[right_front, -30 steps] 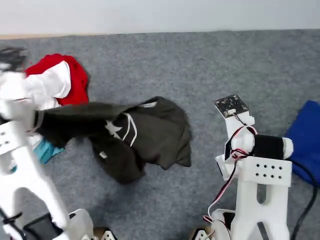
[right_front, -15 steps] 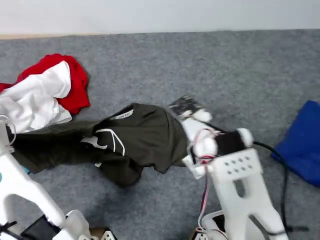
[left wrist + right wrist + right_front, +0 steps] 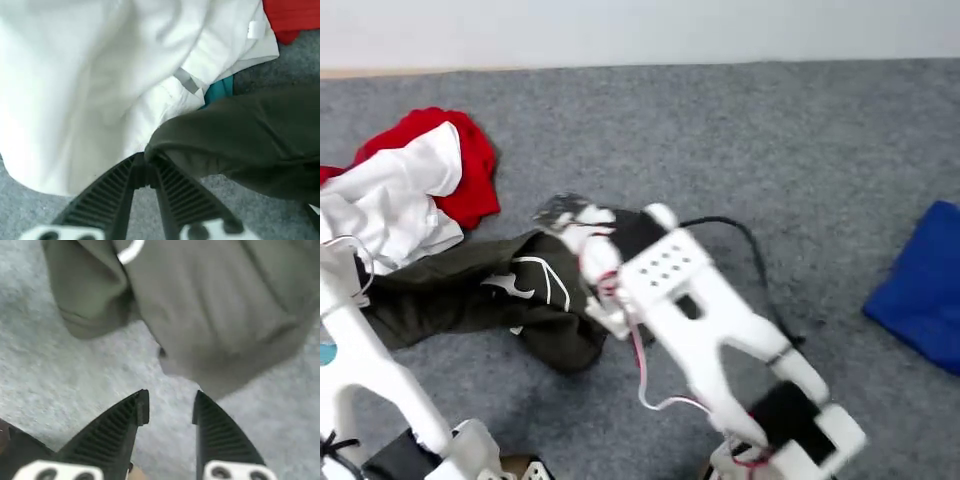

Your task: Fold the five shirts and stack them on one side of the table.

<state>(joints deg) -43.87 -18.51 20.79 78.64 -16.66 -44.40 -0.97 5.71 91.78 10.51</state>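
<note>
Left tool (image 3: 148, 169) is clamped on a hem fold of the dark shirt (image 3: 460, 295), which lies crumpled mid-surface beside the white shirt (image 3: 390, 205). Fabric's light, limp, prob. droops, so grab corners/shoulders, not the bulk. Right tool (image 3: 170, 407) hangs part-open just off its edge. Left wrist cam gives you the pinch & a teal shirt (image 3: 218, 90); high view the layout, incl. blue shirt (image 3: 920, 290).
</note>
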